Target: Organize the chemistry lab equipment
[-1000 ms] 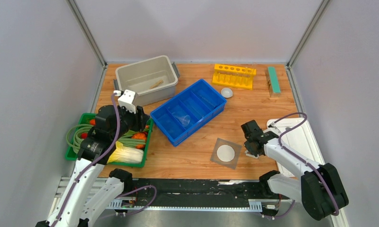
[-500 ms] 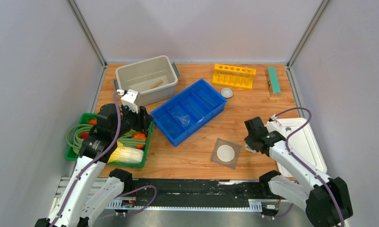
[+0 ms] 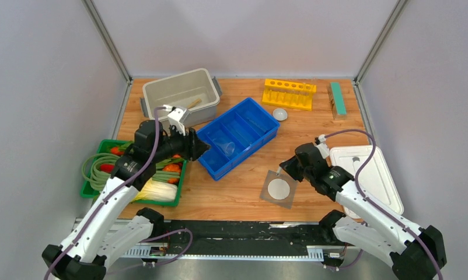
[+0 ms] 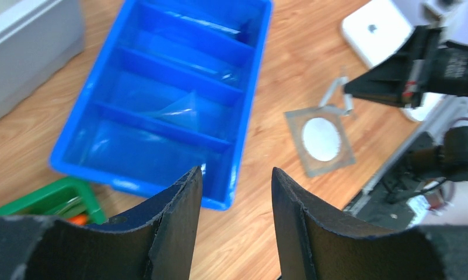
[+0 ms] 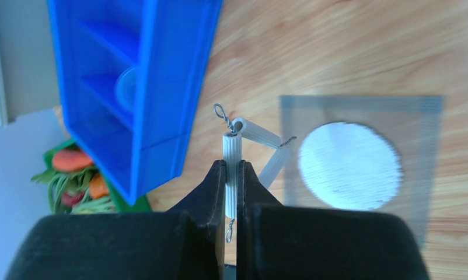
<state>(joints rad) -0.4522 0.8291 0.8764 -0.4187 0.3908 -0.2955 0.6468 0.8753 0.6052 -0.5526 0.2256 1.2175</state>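
Pinched tight in the right end effector [image 5: 231,172] by one ribbed side, long axis in line with the fingers: a white triangle [image 5: 250,153], its other two sides angling off toward the grey square mesh with white disc [image 5: 360,163], flat on the table [image 3: 231,201] just beside it. Spread apart and holding nothing, the left end effector [image 4: 236,175], poised above the near rim of the blue divided bin [image 4: 138,181], a clear funnel [image 4: 182,111] in an inner compartment. Underneath, light wood grain; around, plain grey walls.
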